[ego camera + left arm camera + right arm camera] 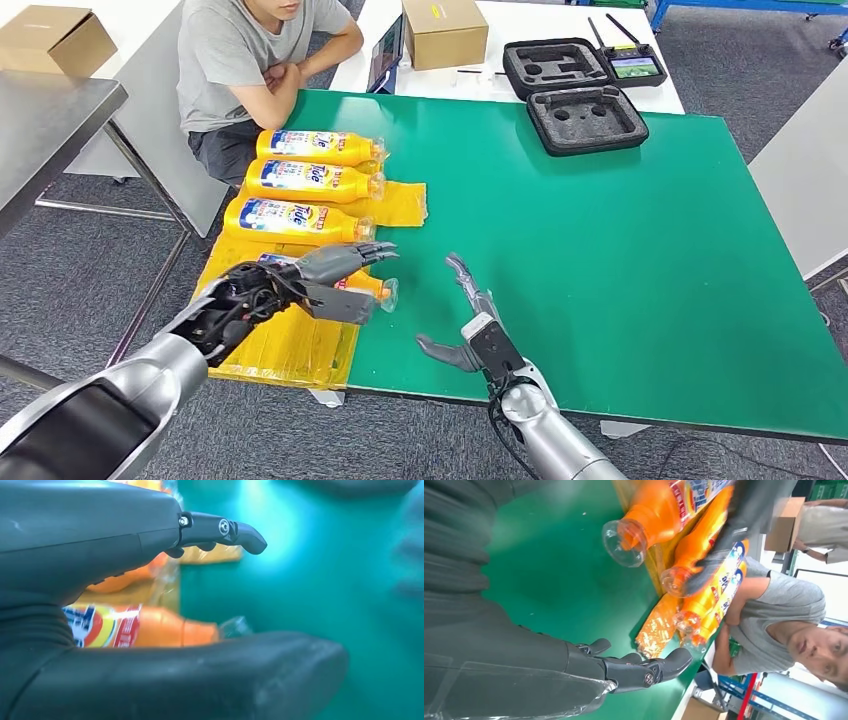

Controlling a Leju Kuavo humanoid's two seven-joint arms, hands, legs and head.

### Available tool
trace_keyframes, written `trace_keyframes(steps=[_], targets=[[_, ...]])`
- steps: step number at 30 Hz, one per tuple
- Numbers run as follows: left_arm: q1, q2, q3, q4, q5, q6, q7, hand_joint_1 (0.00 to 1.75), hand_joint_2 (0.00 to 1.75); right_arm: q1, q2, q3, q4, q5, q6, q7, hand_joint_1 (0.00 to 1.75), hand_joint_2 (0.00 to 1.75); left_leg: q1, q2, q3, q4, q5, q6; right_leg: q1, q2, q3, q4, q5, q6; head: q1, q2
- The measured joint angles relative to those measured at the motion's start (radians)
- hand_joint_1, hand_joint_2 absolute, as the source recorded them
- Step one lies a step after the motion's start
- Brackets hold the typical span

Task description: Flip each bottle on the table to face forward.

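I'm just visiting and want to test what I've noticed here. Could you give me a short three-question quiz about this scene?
1. True or false: the right robot hand holds a bottle.
2. How many orange bottles lie on the yellow sheet?
3. The left robot hand is over: A) the nearest bottle B) the foam case C) the cardboard box

Key: 1 false; 2 four; 3 A

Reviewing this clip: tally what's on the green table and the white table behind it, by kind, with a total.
Orange bottles: 4, three uncovered and one under the left hand
Yellow bags: 1
Black foam cases: 1
Cardboard boxes: 1
Remote controllers: 1
Tablets: 1
Total: 9
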Motion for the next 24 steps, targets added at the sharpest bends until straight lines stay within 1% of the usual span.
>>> trace_keyframes(steps=[2,6,8,11,13,15,19,21,24], targets=[[0.023,0.027,0.018,-0.066,0.071,-0.011,-0.034,0.0,0.0,0.009,-0.005,-0.004,-0.008,0.0,-0.001,0.0,0.0,1.75,0.0,0.0,0.0,0.0,0.0,0.0,0.0,0.0,0.0,0.0,0.0,0.0,0.0,0.0],[0.062,0.058,0.052,-0.155,0.122,-0.011,-0.053,0.0,1.75,0.02,-0.009,-0.006,-0.022,0.0,-0.005,0.0,0.0,1.75,0.0,0.0,-0.001,0.0,0.0,0.0,0.0,0.0,-0.001,0.0,0.0,0.0,0.0,0.0],[0.089,0.064,0.069,-0.192,0.158,0.014,-0.06,0.0,1.75,0.03,-0.01,-0.009,-0.037,0.0,-0.017,0.0,0.0,1.75,0.0,0.0,-0.001,0.0,0.0,0.0,0.0,0.0,-0.001,0.0,0.0,0.0,0.0,0.0],[0.155,0.057,0.105,-0.268,0.276,0.091,-0.067,0.0,1.75,0.061,-0.012,-0.024,-0.091,-0.001,-0.065,0.0,0.0,1.75,-0.001,0.0,-0.001,0.0,0.0,0.0,-0.001,0.0,-0.001,0.0,0.0,0.0,0.0,0.0],[0.211,0.04,0.124,-0.331,0.358,0.145,-0.068,0.0,1.75,0.087,-0.013,-0.042,-0.144,-0.003,-0.119,0.0,0.0,1.75,-0.001,0.0,-0.001,0.0,-0.001,0.0,-0.001,0.0,-0.001,-0.001,0.0,0.0,0.0,0.0],[0.272,0.013,0.138,-0.394,0.415,0.186,-0.07,0.0,1.75,0.116,-0.014,-0.067,-0.205,-0.001,-0.182,0.0,0.0,1.75,-0.002,0.0,-0.002,0.0,-0.001,0.001,-0.001,0.0,-0.002,-0.001,-0.001,0.0,0.0,0.0],[0.383,-0.056,0.162,-0.494,0.468,0.204,-0.073,0.0,1.75,0.178,-0.013,-0.134,-0.338,0.014,-0.324,0.0,0.0,1.75,-0.002,0.0,-0.004,0.0,-0.002,0.001,-0.002,0.0,-0.004,-0.001,-0.001,0.0,0.0,0.0],[0.416,-0.082,0.171,-0.523,0.476,0.205,-0.073,0.0,1.75,0.201,-0.013,-0.161,-0.386,0.019,-0.357,0.0,0.0,1.75,-0.002,0.0,-0.005,0.0,-0.002,0.002,-0.002,0.0,-0.005,-0.001,-0.001,0.0,0.0,0.0],[0.438,-0.103,0.18,-0.545,0.483,0.2,-0.073,0.0,1.75,0.223,-0.013,-0.188,-0.43,0.037,-0.37,0.0,0.0,1.75,-0.002,0.0,-0.004,0.0,-0.002,0.002,-0.002,0.0,-0.005,-0.001,0.0,0.0,0.0,0.0]])
